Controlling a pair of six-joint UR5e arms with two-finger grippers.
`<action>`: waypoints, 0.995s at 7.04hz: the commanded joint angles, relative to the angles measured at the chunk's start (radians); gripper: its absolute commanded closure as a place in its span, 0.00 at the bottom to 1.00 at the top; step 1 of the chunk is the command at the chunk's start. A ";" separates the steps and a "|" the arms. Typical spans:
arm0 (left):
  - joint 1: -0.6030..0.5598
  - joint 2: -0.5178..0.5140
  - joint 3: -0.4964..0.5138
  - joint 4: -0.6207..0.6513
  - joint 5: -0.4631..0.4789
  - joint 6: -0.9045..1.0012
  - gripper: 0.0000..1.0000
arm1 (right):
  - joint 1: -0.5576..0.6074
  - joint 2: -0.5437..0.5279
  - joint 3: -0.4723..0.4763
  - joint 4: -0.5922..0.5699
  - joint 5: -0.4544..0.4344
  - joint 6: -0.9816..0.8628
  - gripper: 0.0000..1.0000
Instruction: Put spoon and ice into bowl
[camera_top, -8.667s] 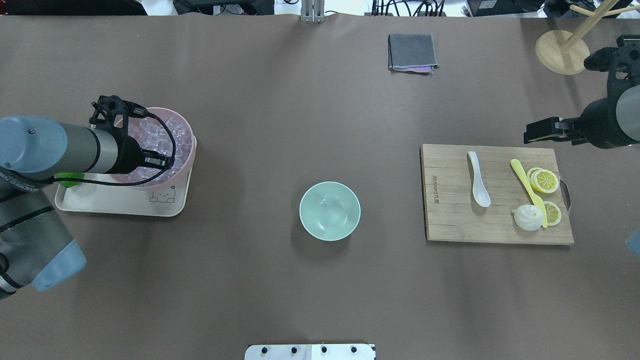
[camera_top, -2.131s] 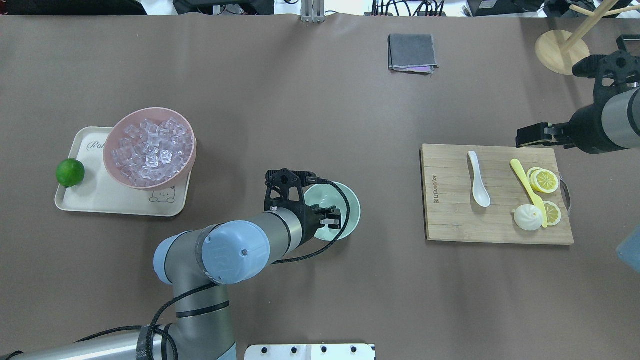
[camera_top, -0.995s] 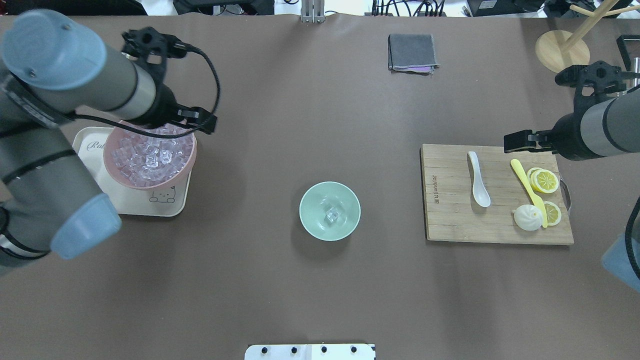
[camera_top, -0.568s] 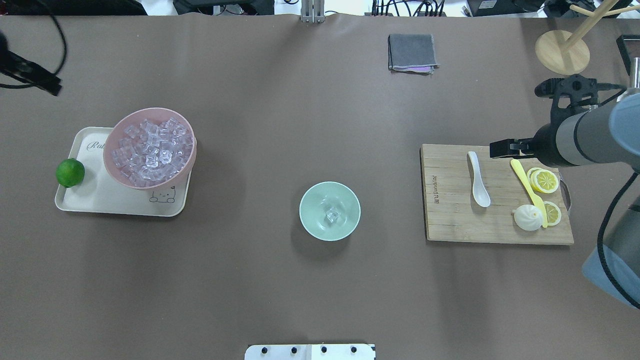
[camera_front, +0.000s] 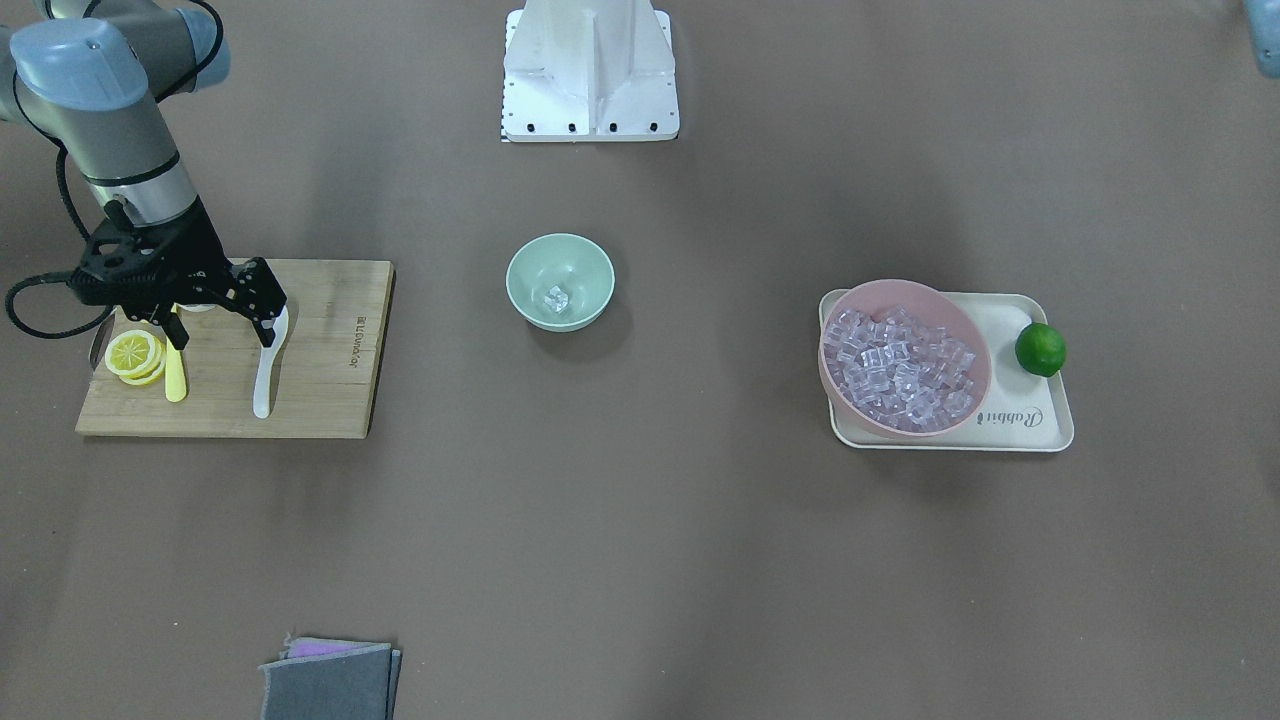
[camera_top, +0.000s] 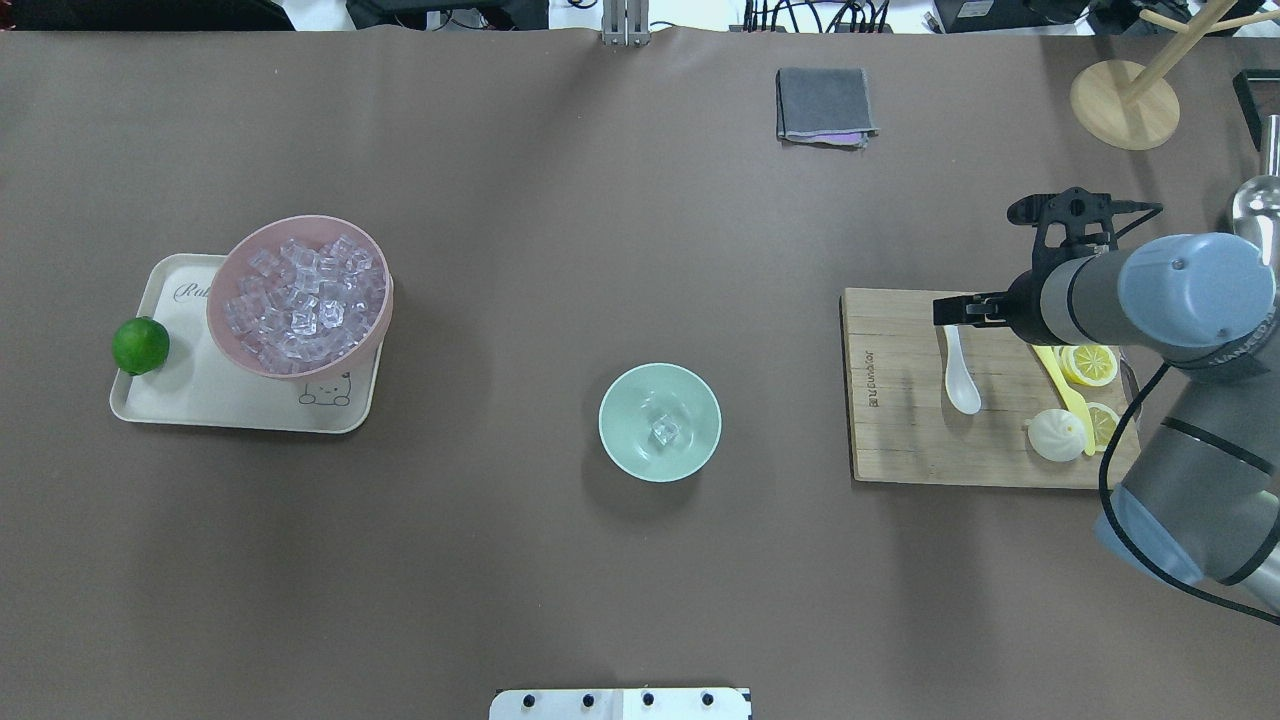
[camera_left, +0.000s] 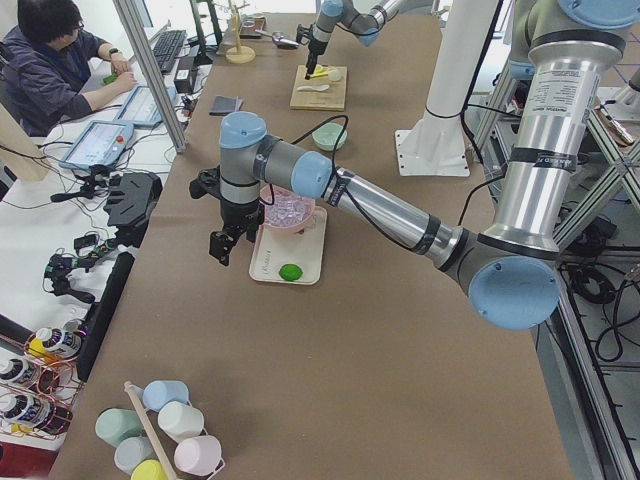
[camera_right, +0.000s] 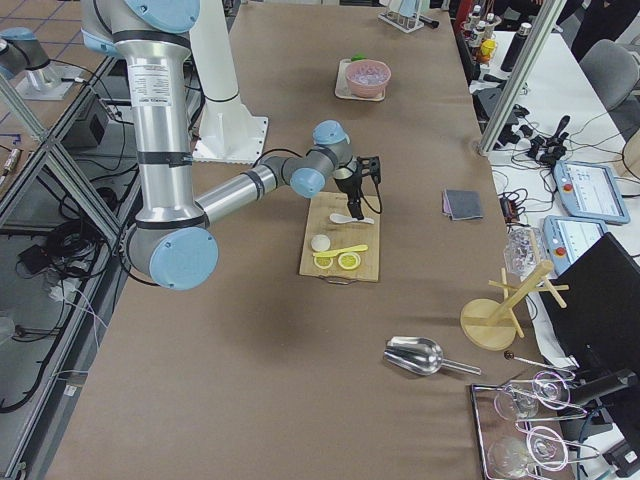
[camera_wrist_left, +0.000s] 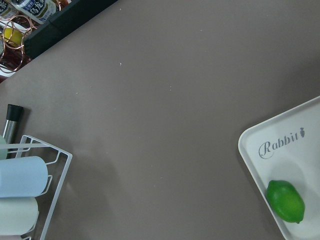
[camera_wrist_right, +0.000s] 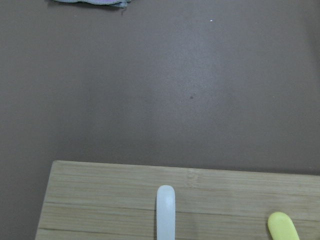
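The right arm's black two-finger pincer (camera_top: 955, 309) hangs point-down over the far edge of the pale bamboo cutting board (camera_top: 900, 450), above the handle of the small glossy white soup spoon (camera_top: 963, 390). In the front-facing view its fingers (camera_front: 270, 318) stand spread apart with nothing held between them. The spoon lies flat on the board, scoop towards the robot, beside a long yellow plastic knife (camera_front: 175, 382), yellow lemon slices (camera_front: 132, 355) and a round white bun (camera_top: 1055, 436). The small round mint-green bowl (camera_top: 618, 432) stands mid-table, well apart from the board, with one clear ice cube (camera_top: 664, 431) on its bottom. More such cubes fill the larger pink bowl (camera_top: 310, 368) on a cream rectangular tray (camera_top: 200, 405), where a green lime (camera_top: 140, 345) sits beside it. The left arm's pincer (camera_left: 217, 248) shows only in the left side view, hanging over the bare brown table (camera_top: 500, 200) near the tray; it is open
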 joint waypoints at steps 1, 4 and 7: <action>-0.005 0.003 0.002 -0.002 -0.001 0.006 0.01 | -0.034 0.029 -0.066 0.048 -0.046 0.021 0.02; -0.003 0.003 0.002 0.000 -0.001 0.001 0.01 | -0.080 0.013 -0.067 0.048 -0.120 0.055 0.16; -0.003 0.003 0.004 0.000 -0.008 0.000 0.01 | -0.096 0.004 -0.067 0.052 -0.132 0.101 0.29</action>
